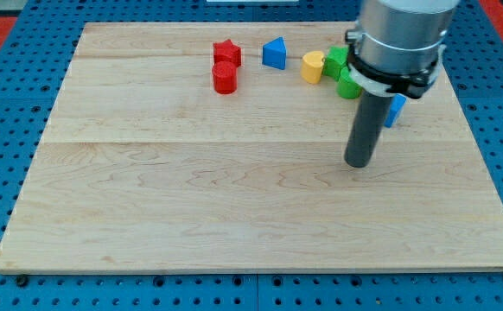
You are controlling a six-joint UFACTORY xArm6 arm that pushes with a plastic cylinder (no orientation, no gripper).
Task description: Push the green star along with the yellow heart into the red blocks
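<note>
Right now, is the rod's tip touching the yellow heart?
No: my tip rests on bare board, below and right of the yellow heart.

A wide grey cylindrical housing is being shown, ringed by a black and white collar, narrowing to a straight dark rod ending in my tip [359, 164].

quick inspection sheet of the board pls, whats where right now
surface: wooden board, flat.
job's things: yellow heart touching green star, view's top right; red star and red cylinder together, top centre.
clutter: blue triangle block between reds and heart; second green block and blue block, partly hidden by the arm.
hand: none; my tip sits below the green blocks, touching none.
cables: nothing seen.
surroundings: blue pegboard.
</note>
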